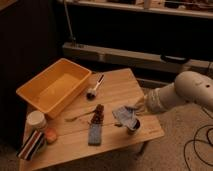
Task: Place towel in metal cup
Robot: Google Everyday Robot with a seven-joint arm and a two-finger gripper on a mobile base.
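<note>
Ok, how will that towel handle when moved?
Probably floppy: the towel hangs crumpled from the gripper at the right side of the table. Likely light, and it may drape over the metal cup instead of dropping in.
</note>
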